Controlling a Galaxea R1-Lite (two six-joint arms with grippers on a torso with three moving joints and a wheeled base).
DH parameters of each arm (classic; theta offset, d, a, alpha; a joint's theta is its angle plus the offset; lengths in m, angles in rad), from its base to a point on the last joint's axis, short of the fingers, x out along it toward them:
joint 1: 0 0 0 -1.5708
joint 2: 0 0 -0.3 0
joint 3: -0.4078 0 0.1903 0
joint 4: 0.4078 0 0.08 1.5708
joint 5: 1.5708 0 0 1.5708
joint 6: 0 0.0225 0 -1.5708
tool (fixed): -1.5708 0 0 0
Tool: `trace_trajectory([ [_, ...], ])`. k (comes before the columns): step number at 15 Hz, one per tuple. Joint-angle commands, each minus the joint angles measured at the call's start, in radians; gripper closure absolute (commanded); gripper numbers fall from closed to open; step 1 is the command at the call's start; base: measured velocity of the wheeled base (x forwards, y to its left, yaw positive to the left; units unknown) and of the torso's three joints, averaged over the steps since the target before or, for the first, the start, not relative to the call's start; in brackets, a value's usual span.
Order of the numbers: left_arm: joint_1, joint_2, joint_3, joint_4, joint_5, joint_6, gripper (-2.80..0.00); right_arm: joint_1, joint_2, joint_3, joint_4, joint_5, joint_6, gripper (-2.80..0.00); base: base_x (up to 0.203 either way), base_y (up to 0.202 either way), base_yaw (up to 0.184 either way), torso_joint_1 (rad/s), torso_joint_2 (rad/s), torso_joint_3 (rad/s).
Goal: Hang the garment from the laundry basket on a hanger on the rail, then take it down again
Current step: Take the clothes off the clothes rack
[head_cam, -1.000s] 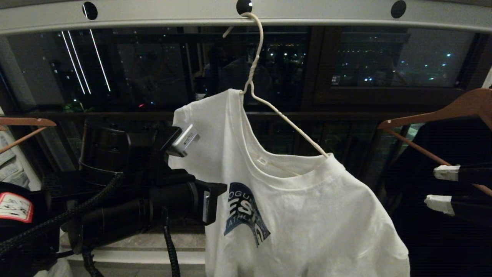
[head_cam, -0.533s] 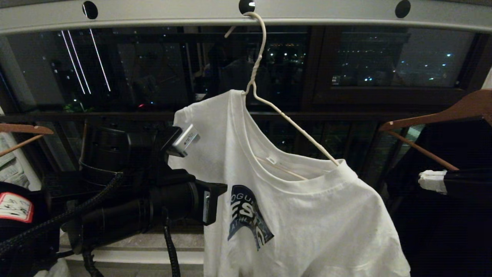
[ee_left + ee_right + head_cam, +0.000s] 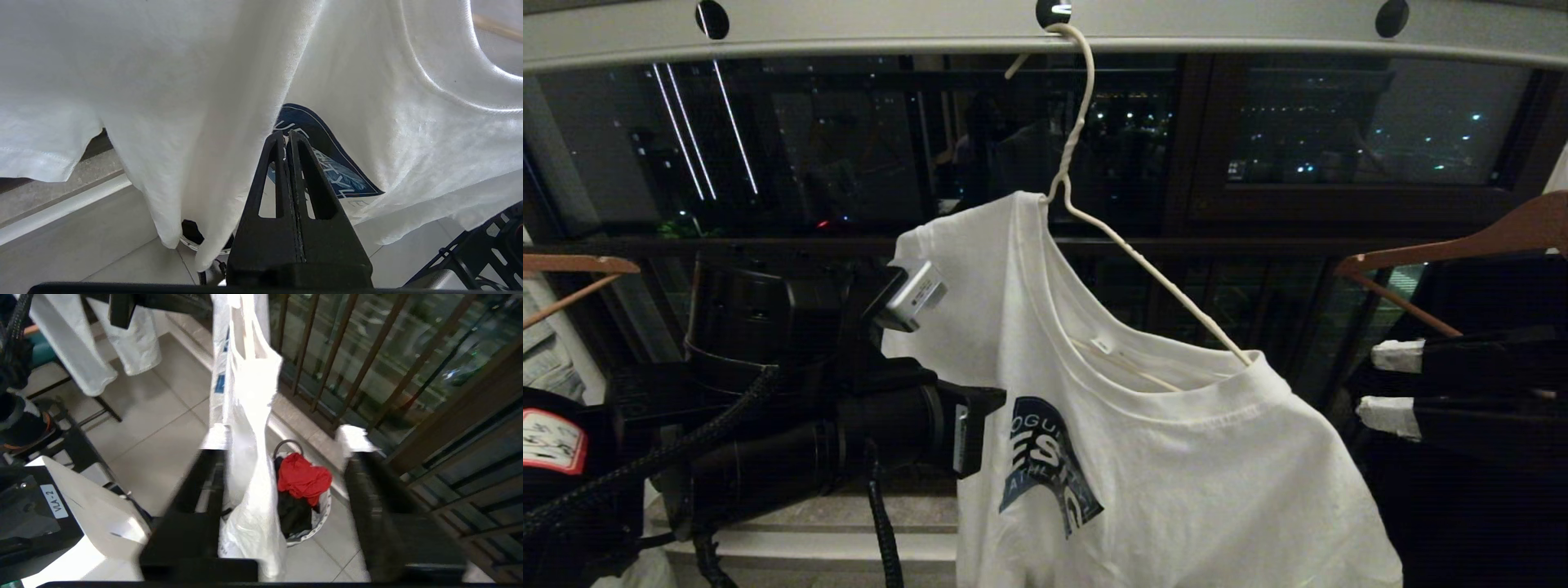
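The spread right gripper [image 3: 1384, 384] should probably close on the garment [image 3: 1176, 457] shoulder just beside it; left gripper [image 3: 287, 139] pressed together.

The left claw [image 3: 288, 141] and its arm crowd the T-shirt's [image 3: 1176, 457] left side. Open room lies between the shirt's right shoulder and the right claw [image 3: 1384, 384]. A wooden hanger [image 3: 1462, 241] hangs above that claw.
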Motion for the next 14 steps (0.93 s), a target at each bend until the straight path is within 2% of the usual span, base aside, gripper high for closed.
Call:
trace_trajectory([
  [1, 0.0, 0.004, 0.0, -0.002, 0.0, -0.001, 0.0, 0.0, 0.029, -0.001, 0.002, 0.017, -0.002, -2.8, 0.0, 0.0, 0.0, 0.0, 0.0, 0.0],
  [9, 0.0, 0.011, 0.0, -0.002, 0.002, -0.002, 0.0, 0.003, 0.132, -0.041, -0.139, 0.051, -0.065, -2.8, 0.0, 0.0, 0.0, 0.0, 0.0, 0.0],
  [14, 0.0, 0.009, 0.0, -0.002, 0.002, -0.002, 0.0, 0.025, 0.297, -0.208, -0.166, 0.058, -0.086, -2.8, 0.0, 0.0, 0.0, 0.0, 0.0, 0.0],
])
